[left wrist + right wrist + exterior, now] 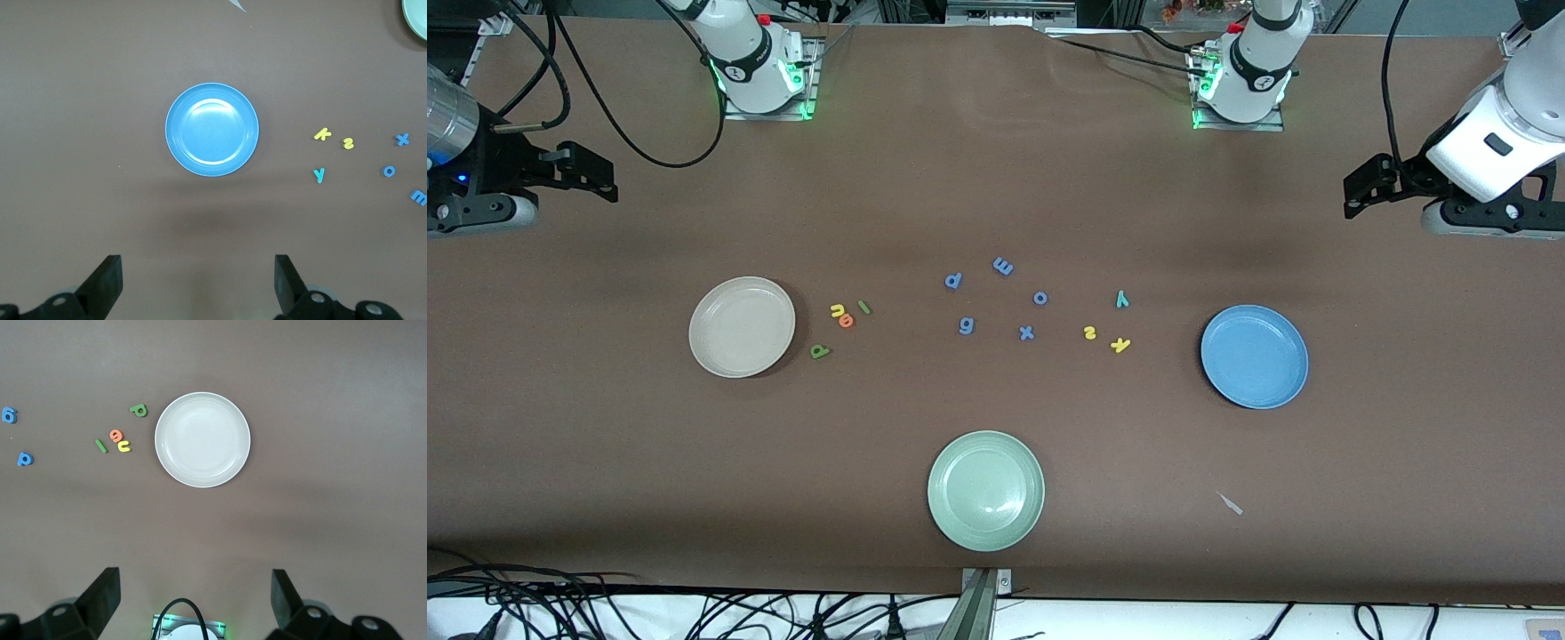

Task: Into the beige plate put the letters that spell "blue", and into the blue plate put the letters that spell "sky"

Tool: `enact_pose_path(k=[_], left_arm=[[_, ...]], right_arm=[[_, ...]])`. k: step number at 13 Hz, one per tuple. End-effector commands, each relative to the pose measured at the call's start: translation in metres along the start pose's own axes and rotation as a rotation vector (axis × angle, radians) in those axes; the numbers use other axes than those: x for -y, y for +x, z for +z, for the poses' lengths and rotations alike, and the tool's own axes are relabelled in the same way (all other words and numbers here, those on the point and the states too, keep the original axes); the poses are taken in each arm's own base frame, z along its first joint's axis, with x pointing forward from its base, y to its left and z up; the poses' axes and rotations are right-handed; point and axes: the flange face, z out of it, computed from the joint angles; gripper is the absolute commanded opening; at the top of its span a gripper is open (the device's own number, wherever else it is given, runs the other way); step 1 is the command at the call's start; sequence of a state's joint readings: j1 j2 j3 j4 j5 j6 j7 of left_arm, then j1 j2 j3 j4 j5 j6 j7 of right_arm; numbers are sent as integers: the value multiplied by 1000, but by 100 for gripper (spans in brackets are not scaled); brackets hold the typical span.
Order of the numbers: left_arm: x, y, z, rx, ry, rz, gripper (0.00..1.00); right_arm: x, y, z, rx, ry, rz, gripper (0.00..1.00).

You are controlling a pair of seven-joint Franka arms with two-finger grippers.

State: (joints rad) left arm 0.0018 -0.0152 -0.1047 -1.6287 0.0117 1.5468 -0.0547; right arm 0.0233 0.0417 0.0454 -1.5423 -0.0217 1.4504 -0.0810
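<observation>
A brown, matte table covering (996, 178) spans the whole front view, with black cables along its edges. Both arms wait raised at the table's ends and are partly cut off by the frame: the left gripper (197, 283) hangs with jaws wide and empty over bare table near the round sky-blue plate (1255, 356), and the right gripper (195, 599) likewise near the round cream-beige plate (742, 326). A pale green plate (985, 490) lies nearest the front camera. Beside the beige plate lie the dark green b (819, 351), orange e (846, 321), yellow u (837, 309) and green l (864, 307); e and u touch. Near the blue plate lie the yellow k (1120, 345), yellow s (1089, 332) and teal y (1121, 300). Five periwinkle-blue letters (1026, 332) sit between the groups.
</observation>
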Motion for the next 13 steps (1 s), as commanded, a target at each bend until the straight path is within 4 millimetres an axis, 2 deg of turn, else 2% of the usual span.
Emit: enact_pose_path(k=[1, 6, 13], left_arm=[[-1, 2, -7, 2, 25, 15, 100], [-1, 2, -7, 2, 26, 19, 100], [-5, 4, -2, 12, 20, 34, 100]], right_arm=[[-3, 2, -6, -4, 10, -3, 100], [-3, 2, -5, -4, 12, -2, 100], [-14, 7, 1, 0, 23, 20, 100]])
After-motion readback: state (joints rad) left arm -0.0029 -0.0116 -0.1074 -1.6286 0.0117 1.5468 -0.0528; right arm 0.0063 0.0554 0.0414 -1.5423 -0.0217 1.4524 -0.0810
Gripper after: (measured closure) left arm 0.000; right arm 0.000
